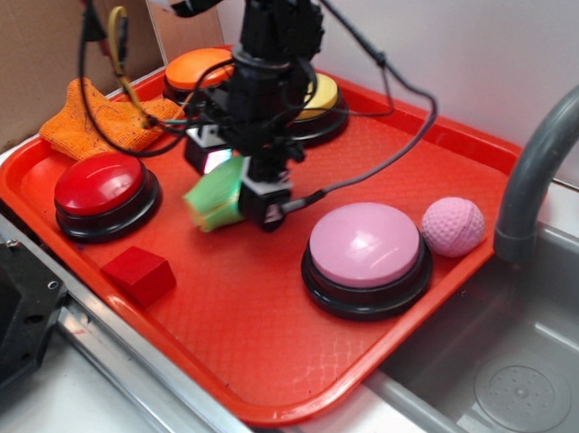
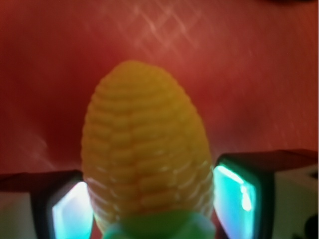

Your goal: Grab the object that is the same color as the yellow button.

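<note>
Your toy corn cob sits pinched between the pincer fingers, yellow tip poking out past them, green husk at their base, red tray beneath, yellow button behind the pincer, pink ball off to its side

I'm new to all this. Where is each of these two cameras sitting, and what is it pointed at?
Exterior: sits off the robot, above the near edge of the red tray, looking down across the buttons; the black arm and gripper show.
Wrist: sits on the arm just behind the gripper, looking along it at the tray floor; only the two fingers show.
Shared: the toy corn, filling the wrist view between the fingers, and the tray.
</note>
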{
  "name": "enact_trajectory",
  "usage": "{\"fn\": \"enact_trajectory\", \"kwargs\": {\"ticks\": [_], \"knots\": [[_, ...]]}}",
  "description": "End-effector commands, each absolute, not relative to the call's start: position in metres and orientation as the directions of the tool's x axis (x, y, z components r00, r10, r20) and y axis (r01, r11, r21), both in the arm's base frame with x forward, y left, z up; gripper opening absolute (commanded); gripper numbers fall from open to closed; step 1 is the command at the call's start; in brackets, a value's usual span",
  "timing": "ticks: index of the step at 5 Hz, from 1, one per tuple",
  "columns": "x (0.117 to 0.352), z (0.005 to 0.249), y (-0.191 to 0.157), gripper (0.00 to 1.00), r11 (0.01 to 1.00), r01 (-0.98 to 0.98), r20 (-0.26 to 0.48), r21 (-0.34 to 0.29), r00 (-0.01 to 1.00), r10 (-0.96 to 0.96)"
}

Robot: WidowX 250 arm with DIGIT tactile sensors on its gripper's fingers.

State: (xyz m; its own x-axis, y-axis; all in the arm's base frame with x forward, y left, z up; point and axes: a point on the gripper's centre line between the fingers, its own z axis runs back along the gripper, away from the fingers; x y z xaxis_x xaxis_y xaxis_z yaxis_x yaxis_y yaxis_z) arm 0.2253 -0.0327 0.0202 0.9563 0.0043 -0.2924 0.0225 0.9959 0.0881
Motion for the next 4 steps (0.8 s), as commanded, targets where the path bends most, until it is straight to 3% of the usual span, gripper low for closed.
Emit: {"fn": "enact_trajectory", "kwargs": {"ticks": [1,2,4], "knots": [[0.199,0.126,-0.032,0.0,1.0,0.016,-0.072,0.022,0.997,-0.015],[0.176,0.174,-0.014,0.0,0.997,-0.018,-0.002,-0.071,1.0,0.018],[0.161,0.273,0.025,0.0,0.996,-0.085,0.107,0.024,0.991,0.082]]}}
